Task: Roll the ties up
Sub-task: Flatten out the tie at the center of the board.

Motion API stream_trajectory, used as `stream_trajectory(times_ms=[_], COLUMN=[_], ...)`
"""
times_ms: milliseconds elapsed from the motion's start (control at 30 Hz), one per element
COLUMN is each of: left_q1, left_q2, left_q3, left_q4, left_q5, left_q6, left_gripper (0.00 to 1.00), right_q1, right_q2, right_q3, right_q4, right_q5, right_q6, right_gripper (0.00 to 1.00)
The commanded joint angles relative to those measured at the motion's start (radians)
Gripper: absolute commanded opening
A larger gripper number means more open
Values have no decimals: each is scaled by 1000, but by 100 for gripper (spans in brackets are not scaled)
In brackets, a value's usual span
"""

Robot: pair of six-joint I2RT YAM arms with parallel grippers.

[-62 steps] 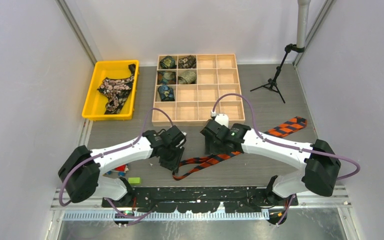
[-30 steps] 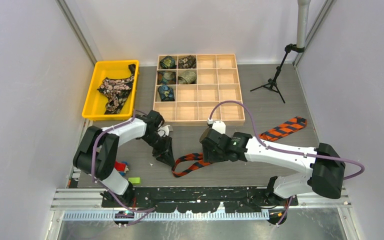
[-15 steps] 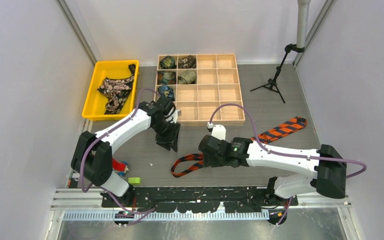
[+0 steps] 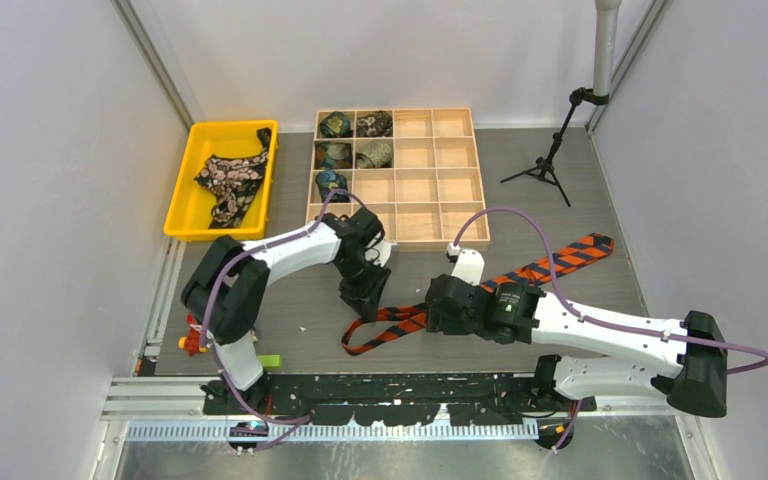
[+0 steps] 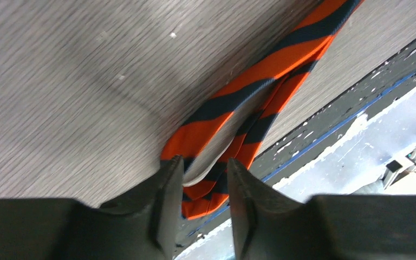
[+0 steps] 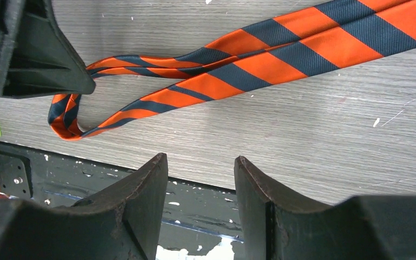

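The orange-and-black striped tie (image 4: 520, 275) lies slantwise on the table, its narrow end folded into a loop (image 4: 355, 340) near the front edge. My left gripper (image 4: 365, 300) hangs over that loop, open. In the left wrist view the tie (image 5: 249, 81) runs under the gap between its fingers (image 5: 168, 184). My right gripper (image 4: 438, 312) is open just right of the loop, above the tie. In the right wrist view the tie (image 6: 249, 70) lies beyond its fingers (image 6: 151, 184), nothing between them. A black floral tie (image 4: 228, 180) lies in the yellow bin (image 4: 185, 225).
The wooden grid box (image 4: 440, 190) at the back holds several rolled ties (image 4: 335, 125) in its left cells. A small tripod (image 4: 550, 160) stands back right. A green block (image 4: 268, 360) and red toy pieces (image 4: 192, 338) lie front left. The black rail (image 4: 400, 385) borders the table's front.
My left arm swung right from the table's left part to over the tie's loop, and its jaws widened. My right arm drew back a little toward the table's front edge.
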Motion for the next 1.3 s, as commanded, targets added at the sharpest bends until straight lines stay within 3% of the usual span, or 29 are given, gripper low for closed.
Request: stream_trajectory(times_ms=[0, 267, 367, 433, 567, 767, 967, 1267], left_q1=[-10, -11, 41, 91, 164, 206, 215, 215], left_q2=[54, 82, 79, 81, 111, 139, 112, -68], left_q3=[27, -15, -86, -145, -123, -119, -120, -75], left_q4=[67, 107, 238, 334, 200, 68, 41, -60], left_q5=[49, 75, 347, 436, 338, 192, 142, 36], left_q6=[-2, -41, -161, -275, -212, -157, -155, -152], left_gripper=[32, 11, 8, 6, 6, 15, 38, 44], right_q1=[3, 2, 2, 2, 2, 2, 3, 10], right_q2=[-9, -34, -27, -9, 44, 142, 205, 331], right_q3=[4, 9, 25, 40, 76, 110, 120, 167], right_q4=[2, -12, -12, -12, -8, 30, 88, 30], right_q5=[40, 51, 51, 52, 54, 24, -34, 18], right_q6=[21, 18, 5, -7, -29, -50, -55, 202], right_gripper=[53, 53, 53, 53, 53, 53, 53, 62])
